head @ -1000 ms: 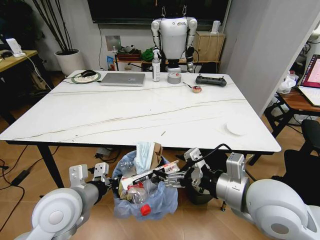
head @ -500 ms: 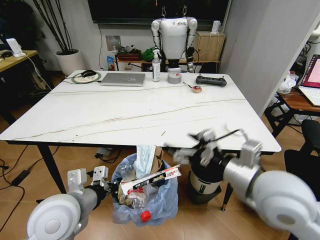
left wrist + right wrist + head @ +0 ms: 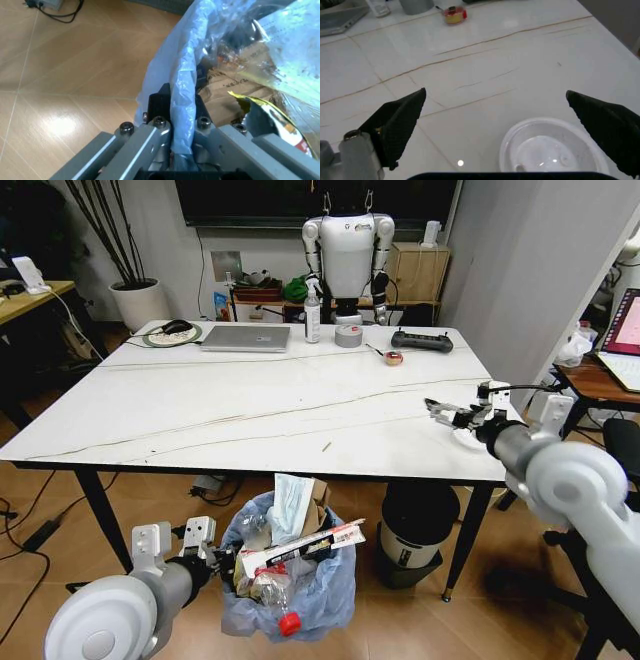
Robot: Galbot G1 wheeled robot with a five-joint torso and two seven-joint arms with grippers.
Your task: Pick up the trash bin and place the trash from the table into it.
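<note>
On my left wrist camera I see the left gripper (image 3: 181,123) with its jaws pressed together on the rim of the trash bin (image 3: 288,575), a fold of the crinkly light-blue bag caught between the fingers (image 3: 159,106). On the head camera that gripper (image 3: 222,558) sits at the lower left of the frame, against the bin's left side. The bin is low in the middle of the frame, under the near edge of the table (image 3: 280,415), and its translucent blue liner bulges around a full load of trash (image 3: 295,535): a pale folded tissue pack standing up at the top, a brown cardboard piece beside it, a long red-and-white wrapper lying across the mouth, and a crushed clear bottle with a red cap near the bottom. My right gripper (image 3: 452,416) is at the right of the frame over the table's right end, jaws spread wide; on its wrist camera the two dark fingertips (image 3: 397,122) stand well apart over a shallow white lid (image 3: 551,152) lying on the tabletop. A laptop (image 3: 245,337), a spray bottle (image 3: 313,312) and a tape roll (image 3: 348,335) line the far edge.
</note>
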